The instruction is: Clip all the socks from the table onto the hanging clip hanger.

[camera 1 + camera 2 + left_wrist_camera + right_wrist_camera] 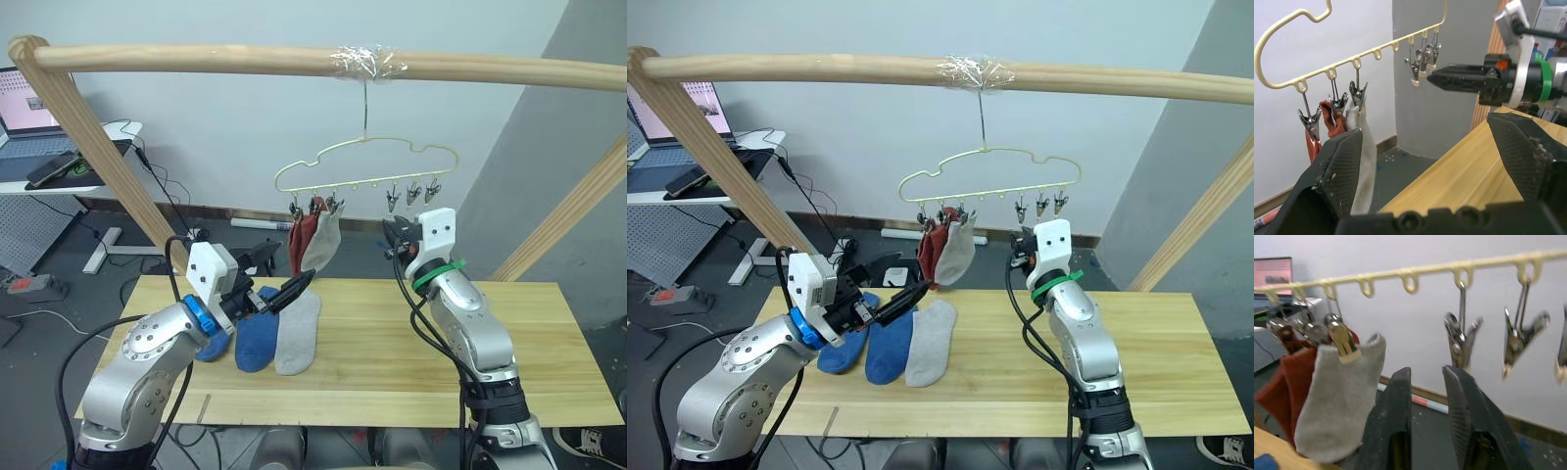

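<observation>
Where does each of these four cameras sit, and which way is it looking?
Left eye view: on the head, looking forward and down at the table, the socks and both arms.
Right eye view: beside it on the head, same scene, slightly shifted.
Left wrist view: on the left arm, looking past its open left gripper at the clip hanger and the right gripper.
Right wrist view: on the right arm, looking past its own nearly closed fingers at the clips.
Shared: both wrist views show the hung grey sock and red sock.
</observation>
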